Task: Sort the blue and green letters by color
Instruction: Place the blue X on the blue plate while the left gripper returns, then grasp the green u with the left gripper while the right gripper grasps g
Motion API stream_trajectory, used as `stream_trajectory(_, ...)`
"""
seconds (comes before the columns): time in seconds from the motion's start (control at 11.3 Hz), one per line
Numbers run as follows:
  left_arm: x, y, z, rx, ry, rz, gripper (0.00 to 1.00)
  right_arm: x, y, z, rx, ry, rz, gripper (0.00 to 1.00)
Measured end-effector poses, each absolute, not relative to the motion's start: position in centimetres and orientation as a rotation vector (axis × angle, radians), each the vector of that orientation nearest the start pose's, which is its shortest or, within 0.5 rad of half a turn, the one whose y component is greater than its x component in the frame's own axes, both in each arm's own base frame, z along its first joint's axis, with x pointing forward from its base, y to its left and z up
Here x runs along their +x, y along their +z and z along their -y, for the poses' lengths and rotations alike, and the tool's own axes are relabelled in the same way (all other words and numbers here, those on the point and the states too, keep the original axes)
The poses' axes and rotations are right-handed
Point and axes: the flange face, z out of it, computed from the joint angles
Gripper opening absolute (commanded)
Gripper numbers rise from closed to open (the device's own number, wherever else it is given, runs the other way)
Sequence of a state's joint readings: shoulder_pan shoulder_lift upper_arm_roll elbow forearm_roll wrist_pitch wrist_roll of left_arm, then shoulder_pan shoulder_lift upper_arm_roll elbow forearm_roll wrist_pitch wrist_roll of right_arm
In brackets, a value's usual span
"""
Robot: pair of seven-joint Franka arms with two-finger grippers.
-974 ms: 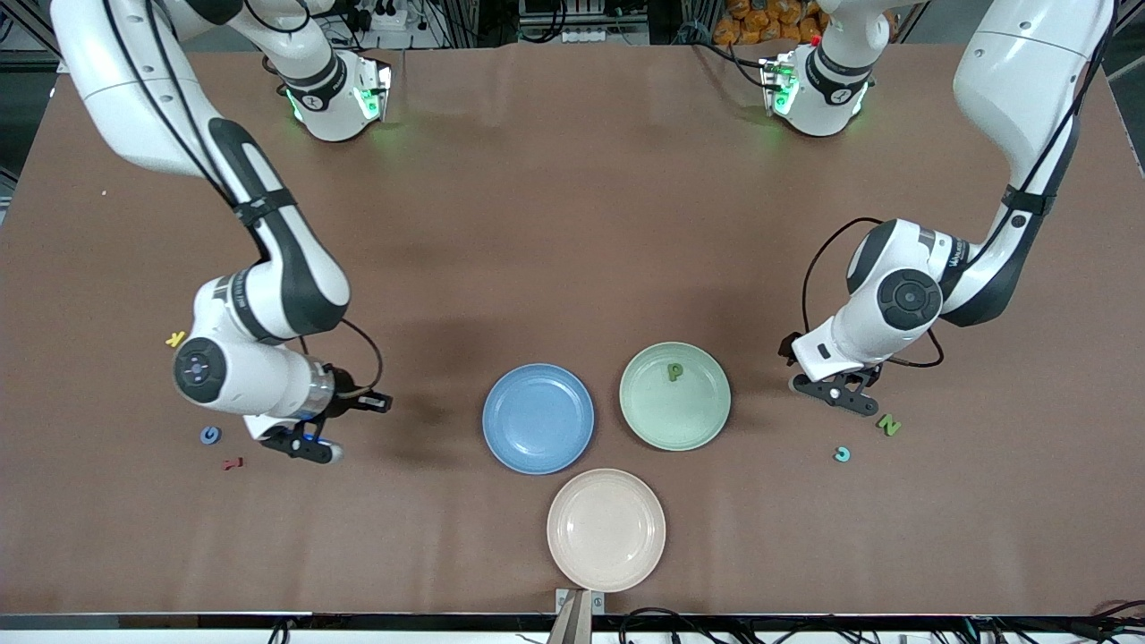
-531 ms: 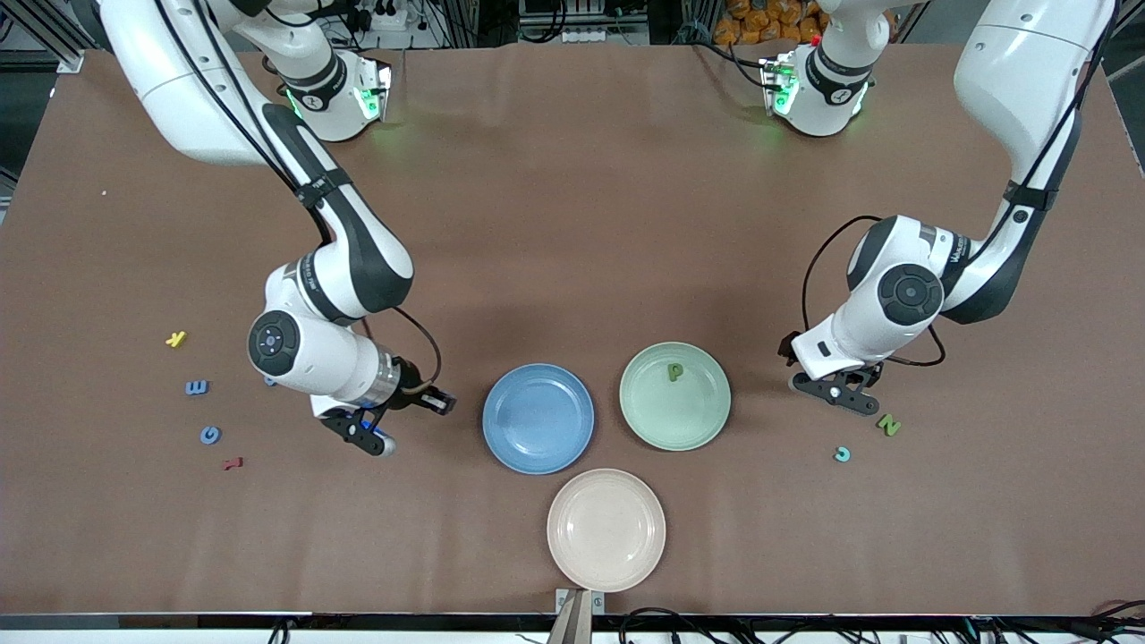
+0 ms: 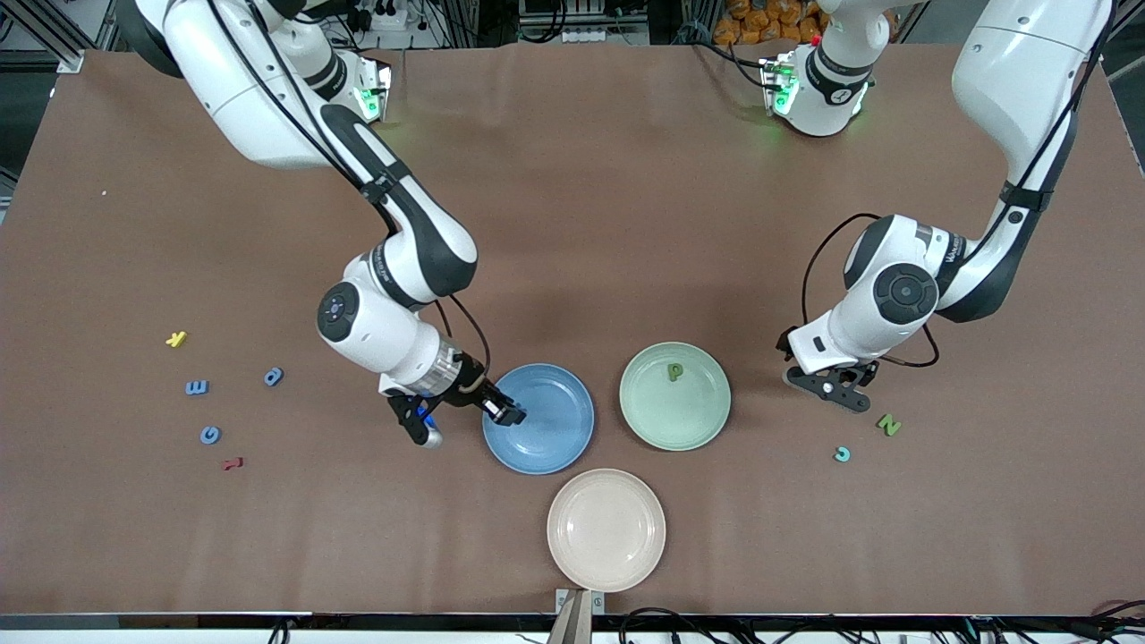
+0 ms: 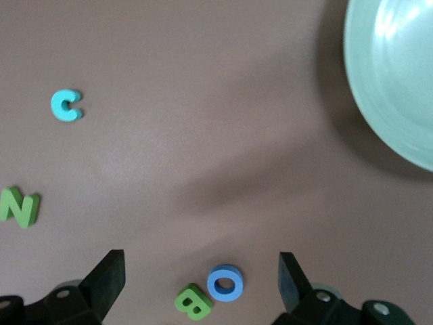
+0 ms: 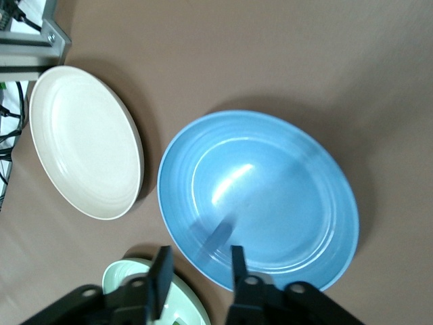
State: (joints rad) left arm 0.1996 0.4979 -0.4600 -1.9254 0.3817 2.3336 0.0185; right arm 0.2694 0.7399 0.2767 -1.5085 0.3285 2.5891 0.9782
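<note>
Progress: early. One of the letters is sorted, and at least six lie on the table.

1. Toward the right arm's end lie the blue E (image 3: 197,387), the blue G (image 3: 210,435) and a third blue letter (image 3: 274,377) of unclear shape. All are unsorted. The E appears to have its long axis along the table's length.
2. The right gripper (image 3: 422,429) hangs at the rim of the blue plate (image 3: 555,447). Its jaws stand slightly apart, and no letter is seen between them in the right wrist view. The plate is empty.
3. The green plate (image 3: 707,420) holds the green P (image 3: 674,371). It reads upright from the front camera, stem toward that camera.
4. The left gripper (image 3: 832,392) is spread wide and hangs over the green B (image 4: 193,301) and the blue O (image 4: 225,283), which touch.
5. The green N (image 3: 888,425) lies tilted on the table, nearer the front camera than the gripper's spot.

Judgement: next, fill the blue plate.
</note>
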Motion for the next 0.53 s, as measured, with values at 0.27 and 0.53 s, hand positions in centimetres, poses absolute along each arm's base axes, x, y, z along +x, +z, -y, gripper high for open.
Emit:
stream_trajectory(0.27,60.1,23.5,11.5,-2.881,-0.068,-1.164,1.00,66.3,27.2,-33.8,-2.417,0.014,-1.029,1.00)
stream_trajectory(0.53,57.8,20.2,5.2,-2.809,-0.129,-1.387,1.00,67.2,25.7,-30.4,-2.531,0.021,-1.020,1.00)
